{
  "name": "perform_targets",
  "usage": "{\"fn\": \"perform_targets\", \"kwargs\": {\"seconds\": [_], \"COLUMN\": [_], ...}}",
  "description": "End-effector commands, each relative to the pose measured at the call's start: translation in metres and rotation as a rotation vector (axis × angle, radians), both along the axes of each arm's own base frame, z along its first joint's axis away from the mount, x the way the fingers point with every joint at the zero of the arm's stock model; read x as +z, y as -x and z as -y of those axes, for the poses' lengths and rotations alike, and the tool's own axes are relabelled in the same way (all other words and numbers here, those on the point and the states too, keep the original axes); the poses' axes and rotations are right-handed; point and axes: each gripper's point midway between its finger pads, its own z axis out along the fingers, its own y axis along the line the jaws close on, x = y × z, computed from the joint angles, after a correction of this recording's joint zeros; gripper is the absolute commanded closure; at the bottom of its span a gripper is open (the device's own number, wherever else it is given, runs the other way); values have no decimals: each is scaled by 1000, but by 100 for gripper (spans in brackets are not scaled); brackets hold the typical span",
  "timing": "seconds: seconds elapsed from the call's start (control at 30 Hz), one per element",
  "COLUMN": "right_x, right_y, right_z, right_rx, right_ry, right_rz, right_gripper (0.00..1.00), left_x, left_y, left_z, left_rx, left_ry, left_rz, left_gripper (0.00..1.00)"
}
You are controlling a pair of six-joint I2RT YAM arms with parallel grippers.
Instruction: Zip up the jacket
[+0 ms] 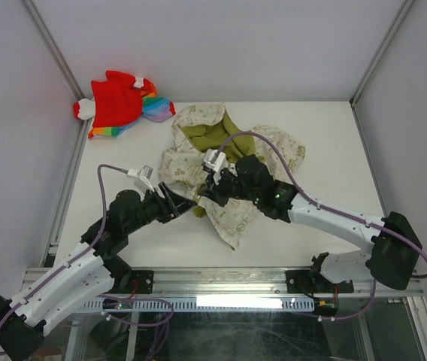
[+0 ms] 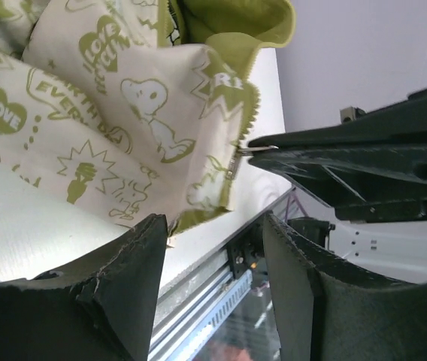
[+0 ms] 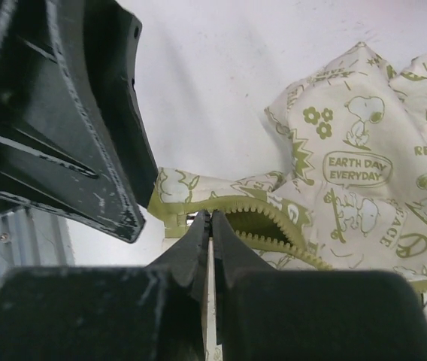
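Note:
The cream jacket (image 1: 187, 162) with olive prints lies crumpled at mid-table, its olive lining (image 1: 213, 135) showing. It also fills the left wrist view (image 2: 123, 113) and the right wrist view (image 3: 349, 173). My right gripper (image 1: 207, 192) is shut at the lower end of the open olive zipper (image 3: 274, 214); its tips (image 3: 210, 218) pinch the small metal zipper pull (image 2: 252, 149). My left gripper (image 1: 189, 201) is open and empty right beside it; its fingers (image 2: 131, 278) sit just below the jacket's bottom hem (image 2: 198, 214).
A red and rainbow garment (image 1: 123, 101) lies at the far left corner. The table's near edge with its metal rail (image 2: 221, 293) is in the distance beyond the fingers in the left wrist view. White walls enclose the table (image 1: 326, 180).

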Motion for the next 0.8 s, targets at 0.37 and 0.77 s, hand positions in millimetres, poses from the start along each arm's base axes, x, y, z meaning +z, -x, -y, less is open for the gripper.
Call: {"fn": "perform_targets", "kwargs": {"seconds": [0.37, 0.77], "right_x": [45, 38], "right_y": [11, 11], "right_z": [-31, -33], "right_rx": [28, 16], "right_ry": [-170, -159], "right_rz": [-26, -43], "right_gripper": [100, 100], "left_x": [23, 25], "left_y": [-19, -20], "left_z": [-18, -9], "left_rx": [216, 180], "left_ry": [309, 349], "left_rz": [35, 51], "left_gripper": [53, 90]}}
